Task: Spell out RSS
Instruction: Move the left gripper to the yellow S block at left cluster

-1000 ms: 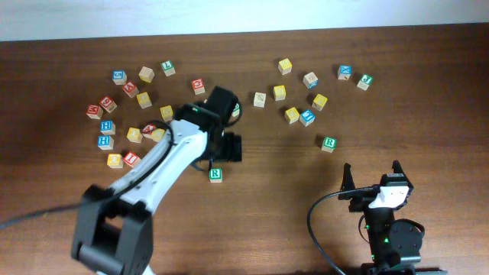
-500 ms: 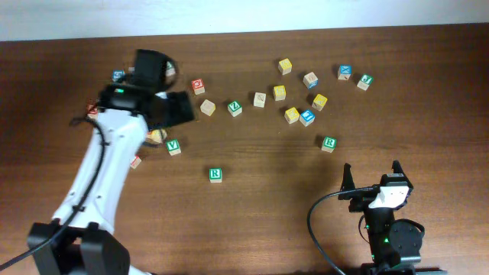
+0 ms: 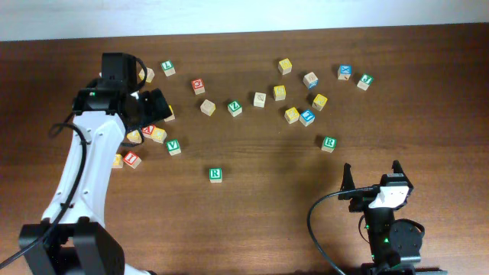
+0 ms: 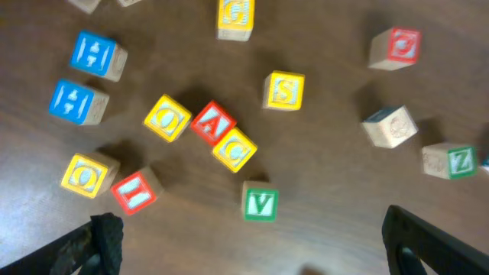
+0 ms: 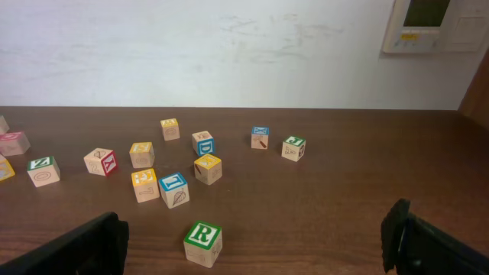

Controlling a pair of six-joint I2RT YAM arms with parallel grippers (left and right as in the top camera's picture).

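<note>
A green R cube (image 3: 215, 175) sits alone on the table's middle front. My left gripper (image 3: 150, 107) is open and empty, hovering over the left cluster of cubes; its fingers frame the left wrist view (image 4: 252, 252). A yellow S cube (image 4: 283, 90) lies below it, and shows in the overhead view (image 3: 166, 113) at the gripper's right edge. Other yellow cubes (image 3: 280, 92) lie at the back right, their letters unreadable. My right gripper (image 3: 372, 174) is open and empty at the front right (image 5: 256, 248).
A second green R cube (image 3: 328, 143) lies ahead of the right gripper (image 5: 202, 243). A green V cube (image 4: 260, 205), red A (image 4: 212, 122) and yellow C (image 4: 235, 149) crowd the S. Blue, red and plain cubes are scattered along the back.
My left arm has swung from the table's middle, beside the R cube, up and left to over the left cluster. The R cube stays put. The right arm has not moved.
</note>
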